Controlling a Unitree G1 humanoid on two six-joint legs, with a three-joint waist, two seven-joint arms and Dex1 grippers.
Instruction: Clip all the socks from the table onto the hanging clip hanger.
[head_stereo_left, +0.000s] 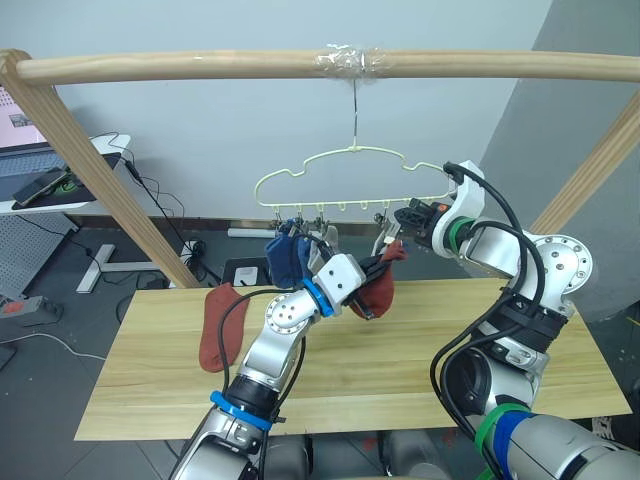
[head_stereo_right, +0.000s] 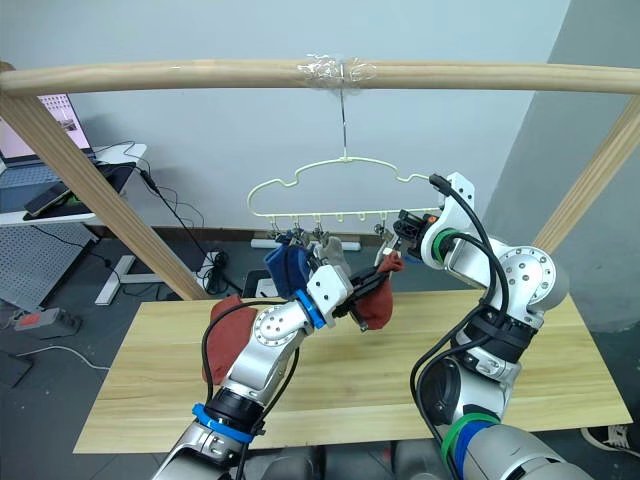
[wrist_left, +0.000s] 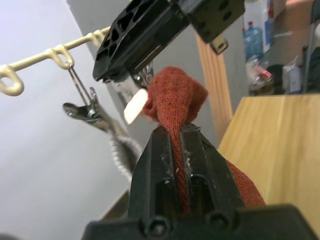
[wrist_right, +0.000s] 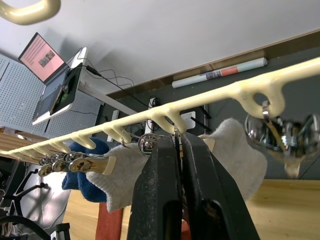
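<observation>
The job stood partway done. On the clip hanger (head_stereo_left: 330, 175), hung by its hook from the wooden pole (head_stereo_left: 200, 66), blue socks (head_stereo_left: 287, 257) and light grey socks (wrist_right: 227, 150) already dangled from clips toward the hanger's left and middle. How many of each were up could not be counted surely from these views.

One rust-red sock (head_stereo_left: 377, 288) was in the air, its upper end pinched between the closed fingers of the left hand (wrist_left: 175, 150) and raised to the right part of the hanger. The toe of that sock sat just beside a metal clip (wrist_left: 136, 102), which the right hand (head_stereo_left: 408, 222) appeared to be working; the right wrist view showed that hand's fingers drawn together on a clip's thin wire, so it was judged to be squeezing the clip.

The other rust-red sock (head_stereo_left: 218, 325) lay on the left part of the desk, well apart from both hands. Clipping the held sock and fetching that last one remained.
</observation>
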